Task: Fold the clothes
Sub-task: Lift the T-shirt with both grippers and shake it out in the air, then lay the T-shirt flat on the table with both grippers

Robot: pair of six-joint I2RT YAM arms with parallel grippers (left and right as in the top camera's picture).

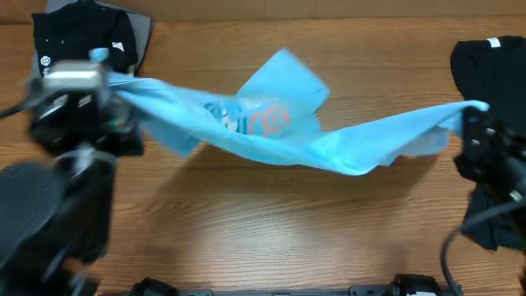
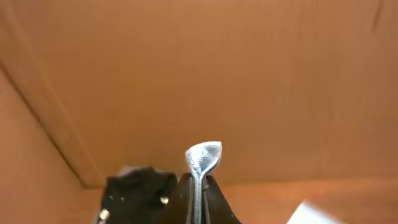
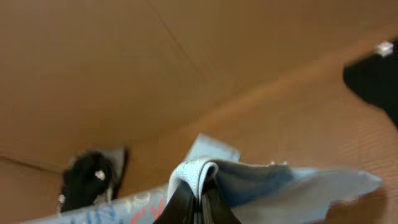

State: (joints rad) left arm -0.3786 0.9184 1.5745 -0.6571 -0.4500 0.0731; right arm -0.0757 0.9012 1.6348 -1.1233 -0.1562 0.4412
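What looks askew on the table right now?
The light blue T-shirt hangs sagging and bunched between the left gripper and right gripper, pinched at both ends, with one flap jutting toward the far edge. No damage shows.

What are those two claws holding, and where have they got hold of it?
A light blue T-shirt, stretched in the air: the left gripper pinches one end, the right gripper the opposite end. Hem or sleeve cannot be told.

Pretty evenly and warmly lit from above. A soft shadow is cast on the table (image 1: 288,238) under the light blue T-shirt (image 1: 271,136); the left arm (image 1: 66,164) and right arm (image 1: 493,173) are blurred overhead.
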